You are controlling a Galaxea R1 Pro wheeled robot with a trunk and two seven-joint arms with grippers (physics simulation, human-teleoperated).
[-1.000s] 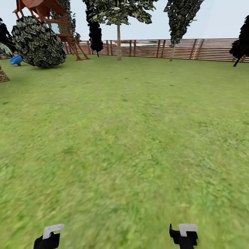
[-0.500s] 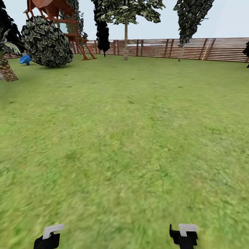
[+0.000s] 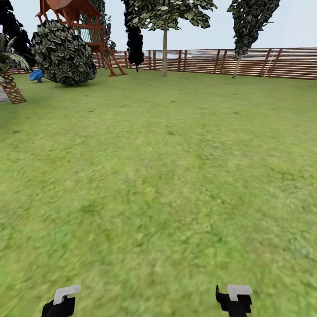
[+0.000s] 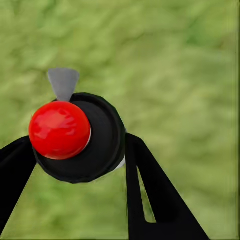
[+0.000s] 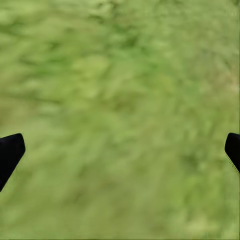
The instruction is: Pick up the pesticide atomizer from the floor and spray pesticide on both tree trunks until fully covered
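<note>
Green lawn [image 3: 167, 176] rolls out to the slatted fence [image 3: 264, 61] at twelve o'clock. My left hand [image 4: 75, 165] is clamped on the pesticide atomizer [image 4: 95, 140], red knob up between the fingers. My right hand [image 5: 120, 150] hangs spread wide over grass.

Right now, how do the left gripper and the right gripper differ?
The left gripper is shut on the atomizer, a dark round body with a red knob between its fingers; the right gripper holds nothing. The left gripper's fingers sit close against the atomizer, while the right gripper's dark fingertips stand wide apart. Both hang over the lawn.
</note>
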